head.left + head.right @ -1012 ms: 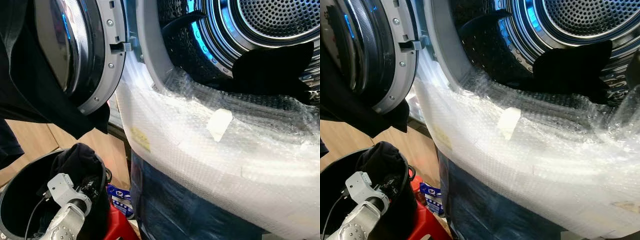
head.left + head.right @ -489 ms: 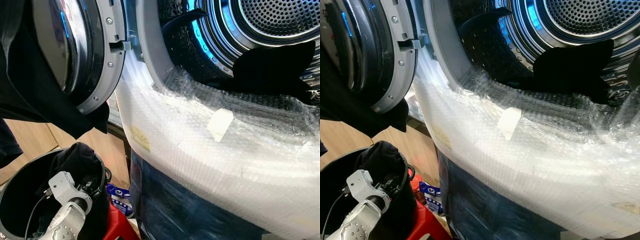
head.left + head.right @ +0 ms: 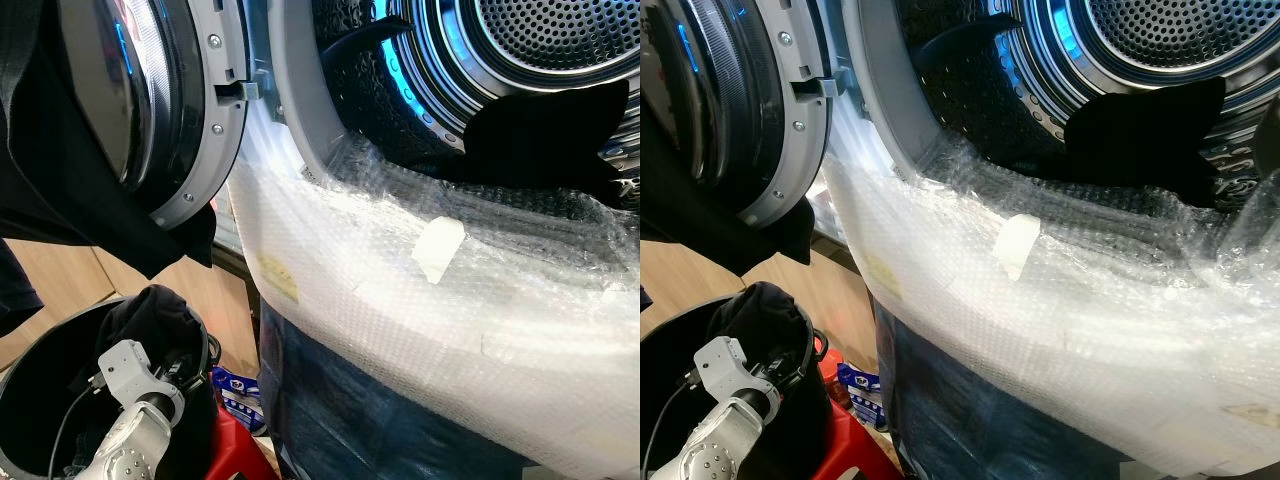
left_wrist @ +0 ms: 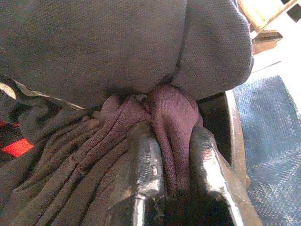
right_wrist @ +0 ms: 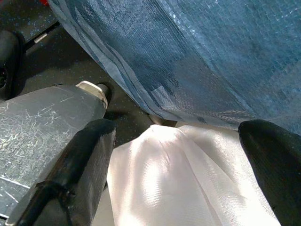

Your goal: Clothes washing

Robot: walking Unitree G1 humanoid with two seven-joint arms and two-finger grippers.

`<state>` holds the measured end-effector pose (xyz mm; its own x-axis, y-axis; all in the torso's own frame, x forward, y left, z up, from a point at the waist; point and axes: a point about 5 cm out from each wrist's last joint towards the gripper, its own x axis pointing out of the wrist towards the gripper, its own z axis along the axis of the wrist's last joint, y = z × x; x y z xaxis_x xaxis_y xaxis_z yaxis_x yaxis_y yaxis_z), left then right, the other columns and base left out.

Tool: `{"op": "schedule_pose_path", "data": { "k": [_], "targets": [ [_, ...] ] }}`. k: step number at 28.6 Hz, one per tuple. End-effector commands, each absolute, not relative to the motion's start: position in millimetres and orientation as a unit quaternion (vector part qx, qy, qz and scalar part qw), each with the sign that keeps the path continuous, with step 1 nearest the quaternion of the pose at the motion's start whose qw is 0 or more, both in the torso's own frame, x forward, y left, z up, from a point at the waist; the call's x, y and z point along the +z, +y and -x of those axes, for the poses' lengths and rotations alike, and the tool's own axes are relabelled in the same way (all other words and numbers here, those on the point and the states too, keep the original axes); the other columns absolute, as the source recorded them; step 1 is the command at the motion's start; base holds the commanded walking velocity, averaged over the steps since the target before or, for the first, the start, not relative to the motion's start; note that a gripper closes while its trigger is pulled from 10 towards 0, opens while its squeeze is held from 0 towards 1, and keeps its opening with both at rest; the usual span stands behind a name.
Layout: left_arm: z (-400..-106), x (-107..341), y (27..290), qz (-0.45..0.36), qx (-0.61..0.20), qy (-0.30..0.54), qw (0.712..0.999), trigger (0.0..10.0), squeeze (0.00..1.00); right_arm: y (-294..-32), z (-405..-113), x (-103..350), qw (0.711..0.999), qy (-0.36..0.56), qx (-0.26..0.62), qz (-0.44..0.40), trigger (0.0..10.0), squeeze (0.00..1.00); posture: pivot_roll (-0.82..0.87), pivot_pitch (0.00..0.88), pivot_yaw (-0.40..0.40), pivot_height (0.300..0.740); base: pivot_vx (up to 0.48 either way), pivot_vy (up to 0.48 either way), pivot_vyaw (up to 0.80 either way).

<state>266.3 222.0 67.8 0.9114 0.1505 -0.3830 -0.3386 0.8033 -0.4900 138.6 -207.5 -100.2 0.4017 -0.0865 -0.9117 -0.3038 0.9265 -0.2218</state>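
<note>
Bubble wrap (image 3: 400,290) covers the washing machine's front below the open porthole, a pale tape patch (image 3: 438,248) stuck on it, blue tarp (image 3: 350,420) wrapped around the machine's lower body. Drum (image 3: 560,40) is perforated steel, lit blue along its rim, with 1 dark garment (image 3: 550,125) lying at the drum mouth, partly over the sill. Door (image 3: 170,110) is swung open to the robot's left, black cloth (image 3: 70,190) draped over and hanging beneath it. Black laundry bucket (image 3: 40,390) stands on the floor at lower left, just beside the machine, with a dark bundle of clothes (image 3: 150,310) heaped at its far rim. Left arm (image 3: 130,440) reaches down into that bucket; left tool (image 4: 176,160) has its 2 fingers (image 4: 146,160) pressed together on a fold of maroon fabric (image 4: 171,113), pinching it, with grey cloth (image 4: 117,42) bulging right above and touching. Bucket rim shows beside the pinched fold. Red object (image 3: 235,450) sits between bucket and machine, a blue-white packet (image 3: 235,395) next to it. Right tool (image 5: 183,165) hangs low by the tarp-covered side, fingers spread wide and gripping nothing, white woven sheet (image 5: 188,188) between and behind them, grey metal part (image 5: 42,122) near 1 finger. Wooden floor (image 3: 60,280) shows under the door.
</note>
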Motion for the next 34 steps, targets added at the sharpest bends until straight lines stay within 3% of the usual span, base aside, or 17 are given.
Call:
{"op": "schedule_pose_path", "data": {
  "k": [1,22,29,34],
  "targets": [
    [-268.0,67.3,222.2,0.278,0.127,0.167,0.937,0.0,0.00,-208.0,-135.8,-101.3,0.812,0.550,0.067,0.183,10.0,0.00,-0.02,0.020,-0.005,0.740,0.000,0.000,0.00],
    [-262.1,74.4,225.5,0.244,0.107,0.154,0.952,0.0,0.00,-198.6,-138.1,-102.1,0.813,0.546,0.077,0.186,10.0,0.00,0.00,0.000,0.011,0.740,0.000,0.000,0.00],
    [-249.6,94.3,220.3,0.223,0.088,0.115,0.964,0.0,0.00,-196.7,-141.5,-101.0,0.826,0.537,0.055,0.161,10.0,0.00,0.01,0.000,0.008,0.740,0.000,0.000,0.00],
    [-246.0,108.9,218.1,0.193,0.061,0.107,0.973,0.0,0.00,-197.0,-140.9,-101.3,0.821,0.540,0.065,0.176,10.0,0.00,0.04,0.014,0.011,0.740,0.000,0.000,0.00]
  ]
}}
